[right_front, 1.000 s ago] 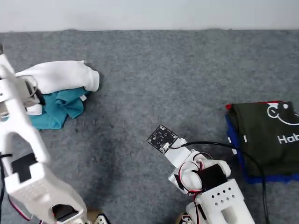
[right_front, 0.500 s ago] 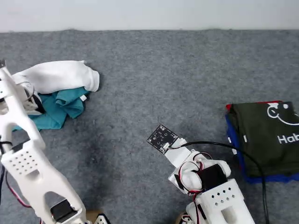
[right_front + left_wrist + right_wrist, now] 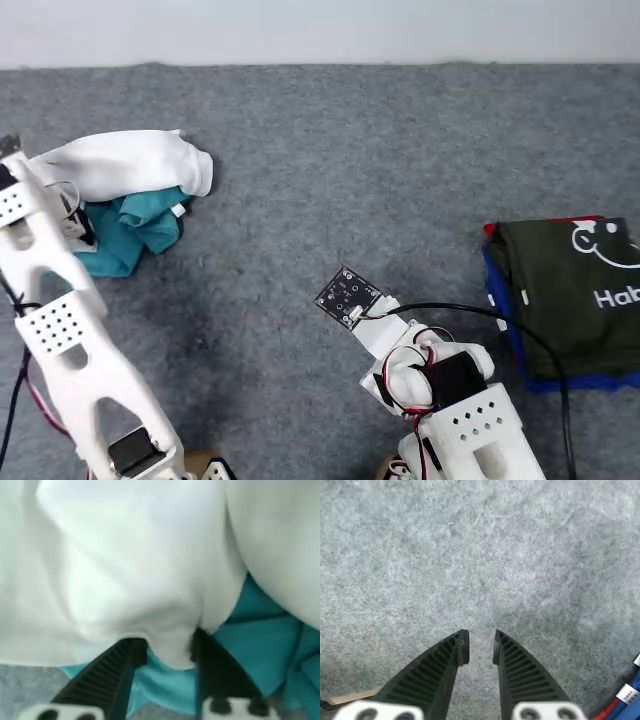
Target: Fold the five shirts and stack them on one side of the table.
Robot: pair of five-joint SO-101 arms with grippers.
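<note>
White shirt (image 3: pixel 125 165) bunched atop teal shirt (image 3: pixel 120 240), long axis side to side. Left gripper (image 3: pixel 167 647), arm outstretched, closing on its fold; right gripper (image 3: pixel 479 647) parted, empty.

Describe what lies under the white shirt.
A teal shirt lies crumpled under the white shirt, poking out toward the arms. How far it runs beneath is covered, as is anything else below.

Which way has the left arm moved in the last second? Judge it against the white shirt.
Down. The left arm has lowered onto the white shirt, which has stayed put.
</note>
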